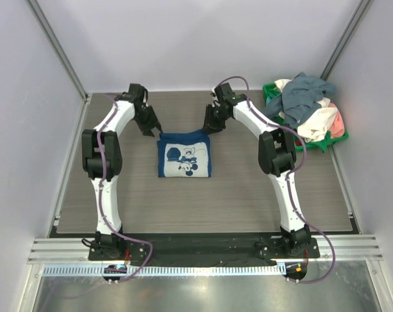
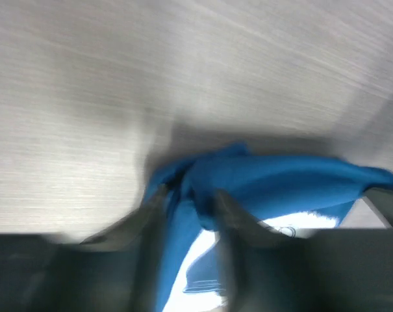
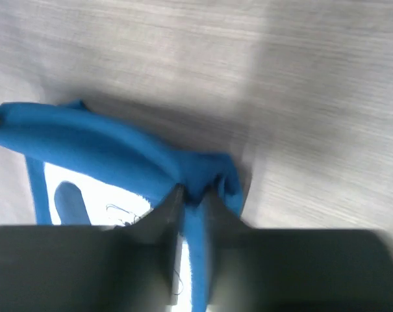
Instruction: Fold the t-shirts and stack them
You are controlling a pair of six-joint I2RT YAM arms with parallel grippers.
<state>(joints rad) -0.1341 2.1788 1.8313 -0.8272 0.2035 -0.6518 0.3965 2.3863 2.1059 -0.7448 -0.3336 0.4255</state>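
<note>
Your navy t-shirt sits folded, print up, mid-table, a bit toward the far edge. Your right gripper is at its far right corner, jaws opening around a ridge of blue cloth. Your left gripper is at the far left corner with cloth between its fingers, but it's too blurry to tell if it's gripping. The other t-shirts are heaped in the green basket at the table's far right corner.
</note>
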